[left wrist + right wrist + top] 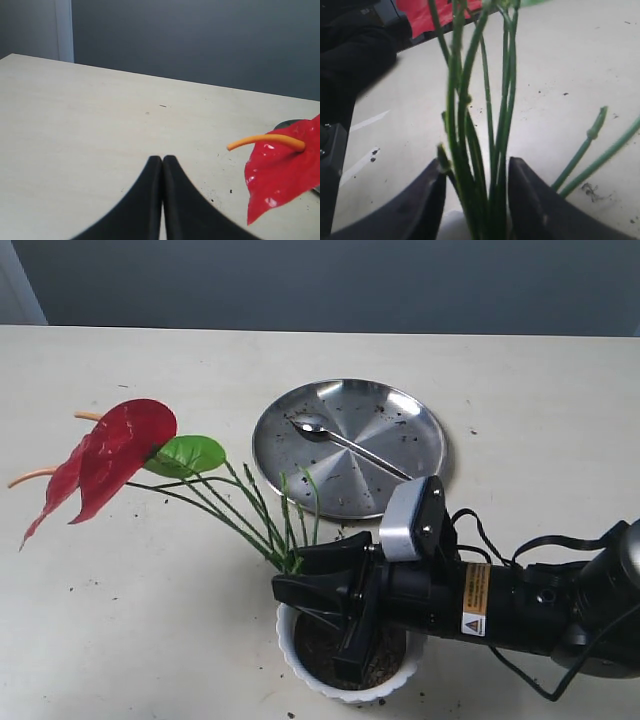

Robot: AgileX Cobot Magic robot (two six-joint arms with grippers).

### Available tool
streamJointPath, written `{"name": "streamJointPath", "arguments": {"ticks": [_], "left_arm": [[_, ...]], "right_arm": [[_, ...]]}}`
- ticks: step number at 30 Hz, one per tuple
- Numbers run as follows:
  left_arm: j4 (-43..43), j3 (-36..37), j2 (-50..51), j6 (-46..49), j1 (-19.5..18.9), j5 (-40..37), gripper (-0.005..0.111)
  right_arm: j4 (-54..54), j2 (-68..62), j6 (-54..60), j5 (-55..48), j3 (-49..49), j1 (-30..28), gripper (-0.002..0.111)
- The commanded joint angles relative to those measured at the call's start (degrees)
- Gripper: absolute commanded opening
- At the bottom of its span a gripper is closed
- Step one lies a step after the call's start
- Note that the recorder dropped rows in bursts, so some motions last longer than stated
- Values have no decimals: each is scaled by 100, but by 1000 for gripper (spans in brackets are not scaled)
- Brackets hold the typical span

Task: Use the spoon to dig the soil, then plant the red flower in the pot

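My right gripper [290, 573] lies low over the pot [300, 668] at the bottom centre of the exterior view. Its jaws are spread either side of the green stems [470, 150], and as far as I can tell they are not pinching them. The red flower [115, 455] has its stem ends down in the soil [318, 645], with the blooms leaning toward the left of frame, so I judge it planted. The spoon [350, 445] rests on the steel plate [400, 405] above, out of my way. My left gripper [162, 160] is pressed together and holds nothing.
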State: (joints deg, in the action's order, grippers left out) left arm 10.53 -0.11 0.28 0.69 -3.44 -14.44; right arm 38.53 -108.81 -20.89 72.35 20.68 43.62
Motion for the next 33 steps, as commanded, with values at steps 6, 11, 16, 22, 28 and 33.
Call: {"name": "streamJointPath", "arguments": {"ticks": [6,11,16,22,28,33], "left_arm": [[-18,11,-28,-11,14,72,0],[-18,11,-28,-11,14,72,0],[-18,11,-28,-11,14,72,0],[-18,11,-28,-11,14,72,0],[-18,11,-28,-11,14,72,0],[-18,11,-28,-11,14,72,0]], "right_arm": [[-30,-70,-39,-239,-63,-14,58],[-73,-70,-37,-239,-63,-14,58],[27,-70,-78,-239,-63,-14,58],[235,0,-225,-239,-63,-14,58],[231,270,-224,-239,-63,-14,58],[168,394,-224,-239,-63,-14,58]]}}
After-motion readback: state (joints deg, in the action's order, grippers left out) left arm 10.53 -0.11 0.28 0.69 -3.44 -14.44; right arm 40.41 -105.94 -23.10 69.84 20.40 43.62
